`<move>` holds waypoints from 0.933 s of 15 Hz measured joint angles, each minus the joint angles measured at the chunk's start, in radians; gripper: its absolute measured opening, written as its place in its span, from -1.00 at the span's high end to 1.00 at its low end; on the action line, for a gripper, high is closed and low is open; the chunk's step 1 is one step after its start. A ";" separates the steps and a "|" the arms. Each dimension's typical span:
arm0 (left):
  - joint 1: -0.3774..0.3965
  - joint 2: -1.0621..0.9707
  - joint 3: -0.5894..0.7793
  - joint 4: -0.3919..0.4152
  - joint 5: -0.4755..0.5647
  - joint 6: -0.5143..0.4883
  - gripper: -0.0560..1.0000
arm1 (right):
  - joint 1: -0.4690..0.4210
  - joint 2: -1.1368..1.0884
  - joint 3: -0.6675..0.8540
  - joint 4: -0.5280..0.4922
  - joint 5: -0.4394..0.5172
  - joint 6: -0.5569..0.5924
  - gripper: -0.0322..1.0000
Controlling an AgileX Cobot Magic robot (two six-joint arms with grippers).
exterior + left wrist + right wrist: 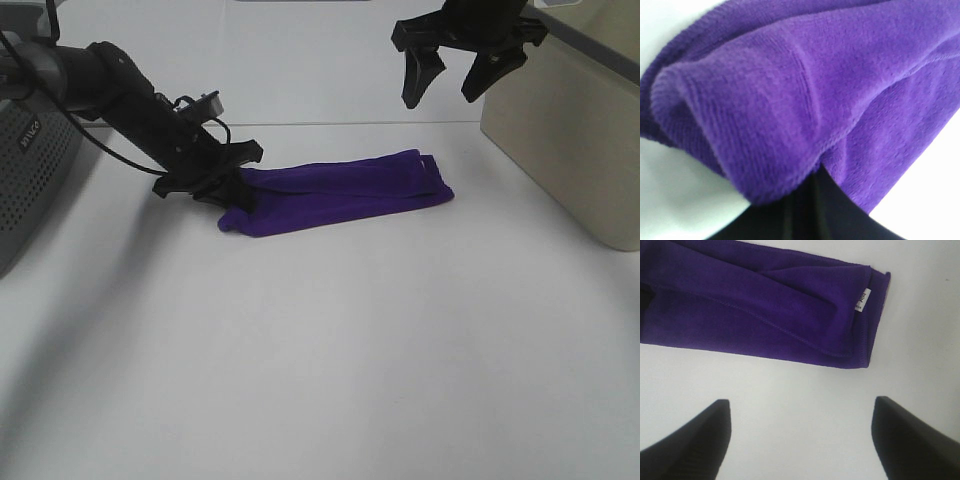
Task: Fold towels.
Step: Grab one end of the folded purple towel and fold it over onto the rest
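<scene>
A soft, deep purple terry towel (340,195) is lying folded into a long band on the smooth white table (320,380). The black left gripper (228,188) is clamping its left end. Farther back, the black right gripper (440,98) is hanging spread wide beside a beige bin (570,150), contents hidden.

Setting: probably a robotics lab bench. Evidence: bare white tabletop (320,380). Grey perforated basket (35,170) at the left edge, lettering illegible. Black robot arm (110,85) reaching over the surface. Plain beige bin (570,140) at the right.
</scene>
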 joint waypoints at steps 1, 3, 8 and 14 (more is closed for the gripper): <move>0.007 -0.013 -0.004 0.069 0.029 0.000 0.86 | 0.000 -0.013 0.000 0.002 0.000 0.001 -0.54; 0.080 -0.096 -0.013 0.203 0.099 -0.023 0.86 | 0.000 -0.070 0.000 0.019 0.001 0.002 -0.54; 0.027 -0.183 -0.047 0.148 0.118 0.057 0.86 | 0.000 -0.132 0.000 0.044 0.002 0.002 -0.54; -0.135 -0.125 -0.052 0.081 -0.037 0.048 0.86 | 0.000 -0.158 0.000 0.053 0.002 0.002 -0.54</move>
